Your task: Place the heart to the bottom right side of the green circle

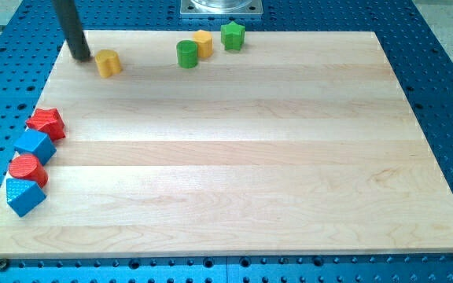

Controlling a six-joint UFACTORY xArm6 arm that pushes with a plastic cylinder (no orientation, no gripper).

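pale wooden board point(234, 157) on a blue perforated bench point(439, 71)

the board is made of light wood strips with the grain running from the view's left to the view's right, and it fills most of the view. the blue surface under it shows on every side, dotted with regular rows of small holes. a grey metal plate point(222, 7) sits at the view's top, just beyond the board's far edge. the light is even and soft.

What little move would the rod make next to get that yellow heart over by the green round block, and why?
Probably a short push toward the view's right: my tip sits just left of the yellow heart, and the green circle lies farther right along the board's top edge.
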